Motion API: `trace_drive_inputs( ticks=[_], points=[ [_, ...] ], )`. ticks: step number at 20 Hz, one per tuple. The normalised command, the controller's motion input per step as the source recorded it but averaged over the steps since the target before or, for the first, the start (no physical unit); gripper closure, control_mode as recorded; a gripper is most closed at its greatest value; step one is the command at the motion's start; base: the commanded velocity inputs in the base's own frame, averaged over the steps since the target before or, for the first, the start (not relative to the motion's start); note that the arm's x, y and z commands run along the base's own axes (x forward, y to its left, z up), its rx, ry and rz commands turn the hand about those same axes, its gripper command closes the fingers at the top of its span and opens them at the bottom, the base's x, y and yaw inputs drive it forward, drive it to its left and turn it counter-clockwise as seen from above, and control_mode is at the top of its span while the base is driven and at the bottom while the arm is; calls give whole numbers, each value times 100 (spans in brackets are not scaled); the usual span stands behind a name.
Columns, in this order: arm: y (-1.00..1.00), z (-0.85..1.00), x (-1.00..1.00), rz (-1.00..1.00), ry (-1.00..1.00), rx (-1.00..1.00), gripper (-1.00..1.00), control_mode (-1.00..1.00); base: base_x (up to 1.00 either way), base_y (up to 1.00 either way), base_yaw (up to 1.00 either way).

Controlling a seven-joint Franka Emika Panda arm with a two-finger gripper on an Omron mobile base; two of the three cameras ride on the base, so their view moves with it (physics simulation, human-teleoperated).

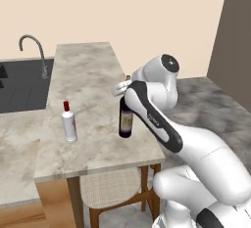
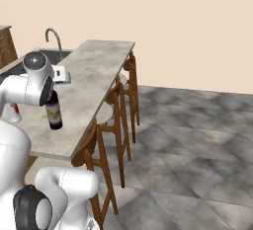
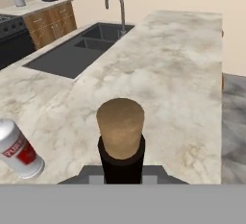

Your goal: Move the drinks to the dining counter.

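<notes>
While I look from the left base view, the wine bottle point(image 1: 126, 119) stands up straight on the dining worktop point(image 1: 93, 100), near its front edge. My white arm point(image 1: 162, 119) bends across in front of it and hides its neck, so from this side I cannot see my fingers. The small white bottle point(image 1: 69, 123) with the red cap stands on the same worktop, well apart to the left. Behind it are the dark sink point(image 1: 22, 85) and the bent tap point(image 1: 33, 51). One stool point(image 1: 115, 188) peeks out below the edge.

From the right base view, my arm point(image 2: 29, 83) covers the neck of the wine bottle point(image 2: 54, 113) again. This side shows a row of stools point(image 2: 118, 120) along the worktop point(image 2: 94, 76) edge and the grey floor point(image 2: 197, 140). Only a bit of the white bottle point(image 2: 13, 111) shows beside my arm.

From the hand view, I look right down on the cork point(image 3: 120, 128) and the dark neck. The white bottle point(image 3: 17, 148) with its red label is at the lower left. I cannot tell if my fingers are clenched on the neck or let go. Far off are a wooden cabinet point(image 3: 50, 23) and the sink point(image 3: 77, 50).
</notes>
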Motion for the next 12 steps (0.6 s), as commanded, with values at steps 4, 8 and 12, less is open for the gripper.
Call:
trace_drive_inputs(
  ticks=[4,8,12],
  points=[
    [24,-21,32,6,0,0,100,-100,0,0,0],
    [3,-9,26,2,0,0,100,-100,0,0,0],
    [2,0,20,1,0,0,100,-100,0,0,0]
  ],
)
